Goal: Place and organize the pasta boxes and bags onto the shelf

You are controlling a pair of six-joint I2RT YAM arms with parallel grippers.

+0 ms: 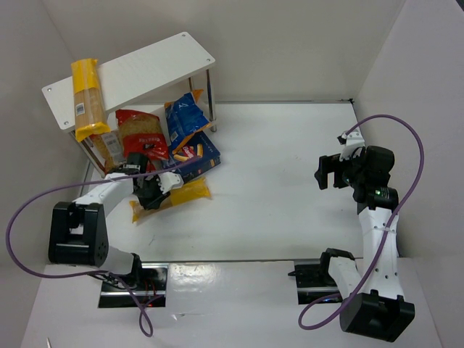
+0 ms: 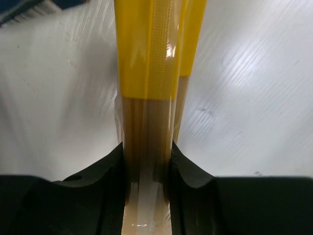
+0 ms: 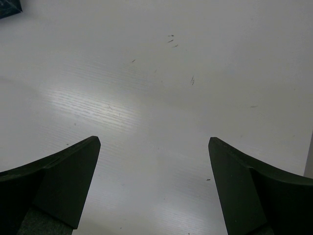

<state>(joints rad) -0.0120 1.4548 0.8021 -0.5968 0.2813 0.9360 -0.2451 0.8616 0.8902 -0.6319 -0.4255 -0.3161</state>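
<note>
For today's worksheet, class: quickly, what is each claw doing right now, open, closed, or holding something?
Left claw: closed on a yellow spaghetti bag.
Right claw: open, holding nothing.

- Two spaghetti bags [image 1: 86, 98] (both long, yellow and clear)
- One red pasta bag [image 1: 141, 136]
- One blue bag [image 1: 185, 116]
- One dark-blue box [image 1: 204, 155]
- One white shelf [image 1: 152, 65]
- Two robot arms [image 1: 380, 232]
</note>
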